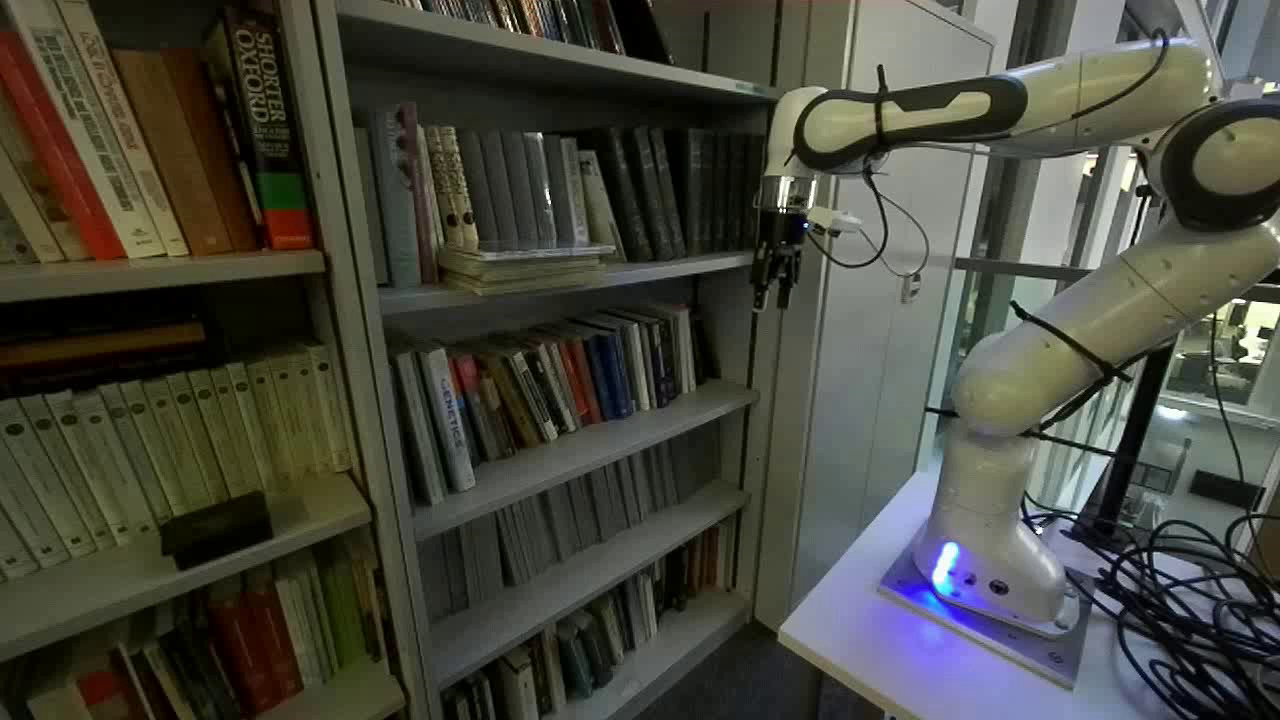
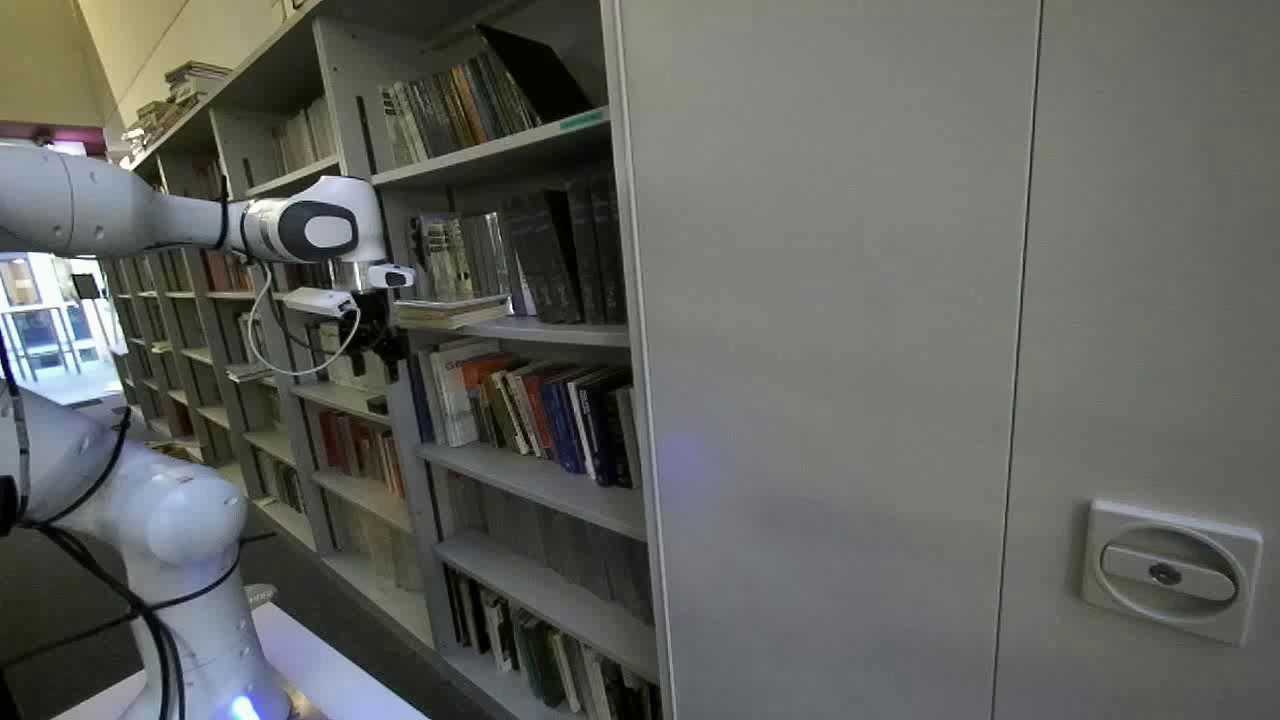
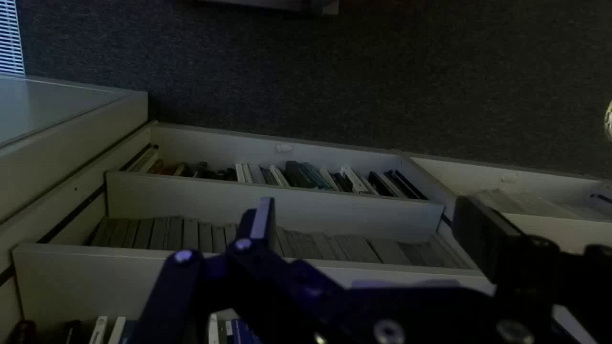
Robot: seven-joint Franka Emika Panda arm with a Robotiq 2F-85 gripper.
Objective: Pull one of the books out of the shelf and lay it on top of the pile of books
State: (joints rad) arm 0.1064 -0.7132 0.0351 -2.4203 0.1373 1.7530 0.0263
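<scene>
The shelf is a tall grey metal bookcase [image 1: 620,438] with several levels of books, also in the other exterior view [image 2: 540,490] and from above in the wrist view [image 3: 191,196]. A flat pile of thin pale books [image 1: 525,268] lies on an upper level, its front jutting past the edge; it also shows in an exterior view [image 2: 450,312]. Upright books stand behind and beside it. I cannot single out the plain grey-brown book. My gripper [image 1: 773,302] points down, open and empty, in front of the shelf [image 2: 380,368]; its fingers are wide apart in the wrist view [image 3: 368,215].
A grey cabinet [image 1: 880,300] adjoins the shelf and fills much of an exterior view [image 2: 830,350]. Another bookcase with red and white spines [image 1: 90,150] stands on its other side. The arm's white table [image 1: 840,640] carries coiled black cables [image 1: 1200,590].
</scene>
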